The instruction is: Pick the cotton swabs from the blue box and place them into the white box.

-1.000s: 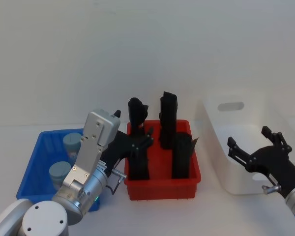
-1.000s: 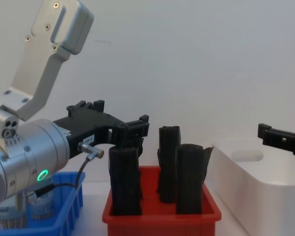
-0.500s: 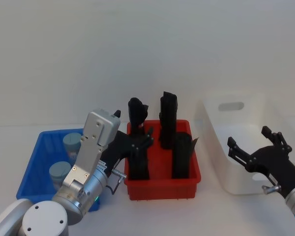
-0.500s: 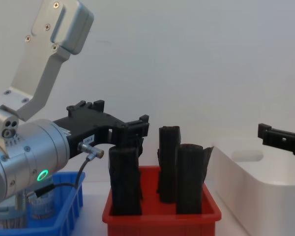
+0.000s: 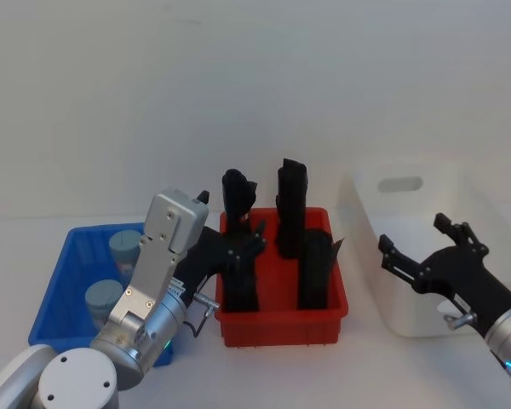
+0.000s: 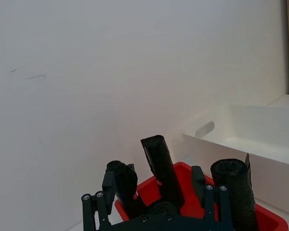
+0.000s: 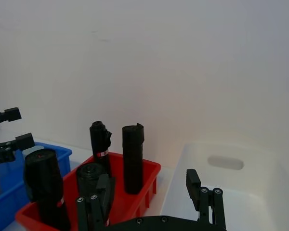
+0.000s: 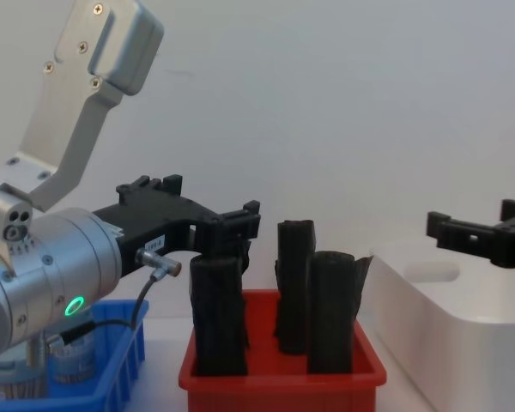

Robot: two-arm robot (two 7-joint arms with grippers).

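Right claw (image 5: pixel 411 234) shifted leftward, above smooth white box (image 5: pixel 409 317)

A red bin (image 5: pixel 283 327) is sitting on the white table (image 5: pixel 341 375), just ahead of the left gripper (image 5: pixel 255 237) and off to the left of the right gripper (image 5: pixel 411 234). Four black rolls (image 5: pixel 291 204) are standing upright inside it, the front-left one right by the left gripper.
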